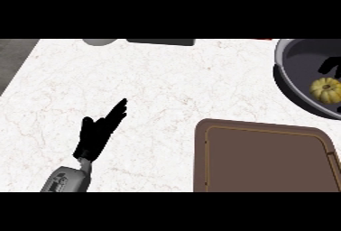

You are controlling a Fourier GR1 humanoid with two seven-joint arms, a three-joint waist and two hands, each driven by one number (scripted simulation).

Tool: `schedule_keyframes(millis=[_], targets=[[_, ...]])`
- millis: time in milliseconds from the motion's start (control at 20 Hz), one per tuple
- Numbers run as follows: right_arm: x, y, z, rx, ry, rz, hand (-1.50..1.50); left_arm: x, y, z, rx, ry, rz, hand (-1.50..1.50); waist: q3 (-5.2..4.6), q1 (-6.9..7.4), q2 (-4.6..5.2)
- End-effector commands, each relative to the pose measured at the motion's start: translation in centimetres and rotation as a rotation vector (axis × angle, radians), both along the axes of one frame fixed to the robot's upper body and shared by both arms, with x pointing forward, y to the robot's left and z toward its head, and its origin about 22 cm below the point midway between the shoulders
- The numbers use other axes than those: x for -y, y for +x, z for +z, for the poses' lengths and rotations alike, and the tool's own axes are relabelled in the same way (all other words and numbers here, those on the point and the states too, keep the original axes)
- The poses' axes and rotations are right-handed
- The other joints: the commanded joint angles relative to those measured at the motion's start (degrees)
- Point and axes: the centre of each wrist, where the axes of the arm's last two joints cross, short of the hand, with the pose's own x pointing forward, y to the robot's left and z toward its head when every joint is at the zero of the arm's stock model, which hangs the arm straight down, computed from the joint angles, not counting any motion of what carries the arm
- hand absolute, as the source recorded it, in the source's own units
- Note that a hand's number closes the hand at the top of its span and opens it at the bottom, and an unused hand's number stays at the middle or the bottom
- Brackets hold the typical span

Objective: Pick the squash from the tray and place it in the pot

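Nearest, my left robot hand hangs open. Edge-cropped pot holds the squash, well apart to its right.

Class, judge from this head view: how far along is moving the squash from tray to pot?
Done: the ribbed yellow squash lies inside the round dark grey pot, not on the brown rectangular tray. In hand: nothing visible; the left hand is open, fingers straight, over the white marble counter. Left: seemingly nothing.
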Motion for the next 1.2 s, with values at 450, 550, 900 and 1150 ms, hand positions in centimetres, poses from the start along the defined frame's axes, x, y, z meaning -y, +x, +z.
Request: schedule_keyframes(millis=[450, 550, 900, 1150], targets=[[-2.9, 2.3, -0.3, 0.277, 0.844, -0.010, -1.50, -1.5, -0.6, -0.6, -0.009, 0.008, 0.020, 0.00, 0.44, -1.72, -0.26], [-3.1, 2.7, 0.5, 0.332, 0.965, -0.070, -1.50, -0.2, -0.5, -0.9, -0.014, -0.016, 0.029, 0.00, 0.38, -2.02, -0.20], [2.5, 0.2, 4.5, 0.539, 1.148, -0.255, -1.50, -1.1, 0.2, -0.8, 0.008, -0.008, 0.033, 0.00, 0.41, -1.40, 0.51], [7.4, -3.9, 4.6, 0.602, 1.226, -0.279, -1.50, 0.2, -0.1, 0.0, 0.001, -0.023, 0.000, 0.00, 0.64, -1.01, 0.66]])
